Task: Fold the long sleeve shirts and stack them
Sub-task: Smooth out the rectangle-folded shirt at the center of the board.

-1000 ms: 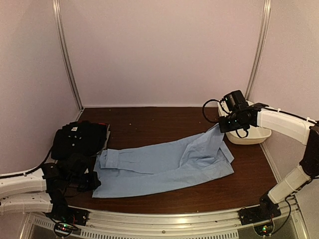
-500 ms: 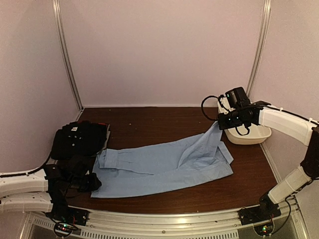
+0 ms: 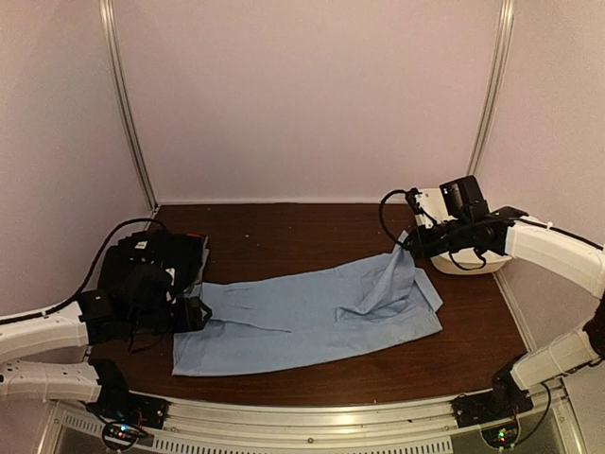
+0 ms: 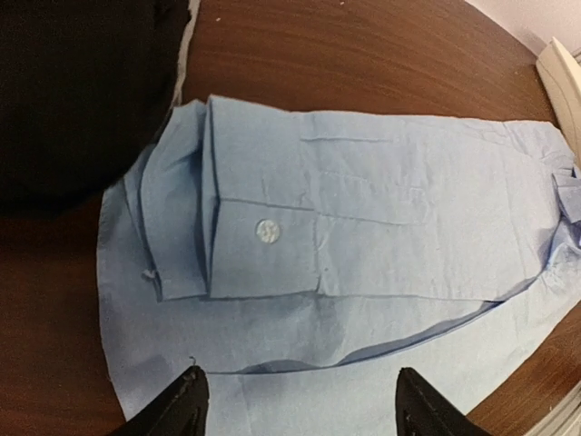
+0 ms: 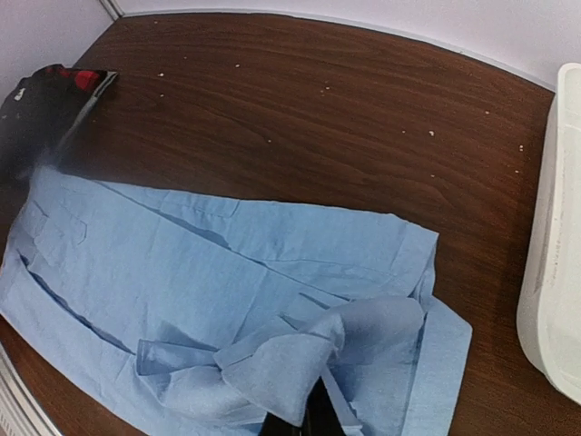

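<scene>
The light blue shirt (image 3: 312, 317) lies spread across the middle of the table, with a buttoned cuff (image 4: 266, 231) folded over its left end. My left gripper (image 3: 194, 314) hovers open over that end, and nothing sits between its fingers (image 4: 186, 404). The black shirt (image 3: 151, 265) lies folded at the left, just behind it. My right gripper (image 3: 408, 244) is shut on a raised fold of the blue shirt (image 5: 300, 363) at its right end. That fold hangs up off the table in a peak.
A white oval tub (image 3: 473, 251) stands at the right edge, directly behind my right arm; its rim (image 5: 554, 245) shows in the right wrist view. Bare brown table (image 3: 284, 236) runs behind the shirts to the back wall.
My left gripper has opened, let go of the blue shirt's left end and shifted up toward the black shirt. The right gripper moved slightly left, still holding its fold.
</scene>
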Controlling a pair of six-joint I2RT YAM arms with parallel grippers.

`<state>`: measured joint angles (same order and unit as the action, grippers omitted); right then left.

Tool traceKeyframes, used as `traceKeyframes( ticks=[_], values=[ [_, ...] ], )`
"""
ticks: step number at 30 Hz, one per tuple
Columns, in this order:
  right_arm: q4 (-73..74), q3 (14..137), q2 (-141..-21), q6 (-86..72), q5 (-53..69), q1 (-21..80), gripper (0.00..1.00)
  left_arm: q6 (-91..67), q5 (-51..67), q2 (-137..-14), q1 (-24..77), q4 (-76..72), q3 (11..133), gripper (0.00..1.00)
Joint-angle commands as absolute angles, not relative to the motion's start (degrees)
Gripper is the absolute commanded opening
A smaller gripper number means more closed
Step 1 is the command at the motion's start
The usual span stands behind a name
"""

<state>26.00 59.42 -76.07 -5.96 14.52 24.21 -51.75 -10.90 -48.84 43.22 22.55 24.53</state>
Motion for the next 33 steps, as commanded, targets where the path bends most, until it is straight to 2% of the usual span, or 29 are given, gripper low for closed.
traceKeyframes(
  ticks=[1, 10, 18, 27, 33],
  values=[
    [21.81, 55.82, -73.11, -5.74, 24.84, 26.55, 0.00, -44.68, -10.26, -50.76, 43.16, 14.75, 29.33, 0.73],
    [18.16, 46.76, -70.57, -14.36, 29.44, 29.57, 0.00, -36.17, 5.38, -64.03, 43.58, -4.43, 35.95, 0.73],
    [35.38, 45.98, -65.32, -30.04, 4.32, 29.70, 0.01, -35.99, 7.93, -75.25, 45.95, -9.02, 41.44, 0.73],
    [41.13, 41.05, -58.32, -39.33, -1.59, 32.02, 0.36, -35.08, 9.67, -80.45, 48.14, -9.28, 44.16, 0.74],
    [48.17, 42.17, -56.31, -43.29, -6.22, 39.32, 0.49, -33.11, 12.31, -83.74, 48.43, -9.00, 47.93, 0.75]
  ],
)
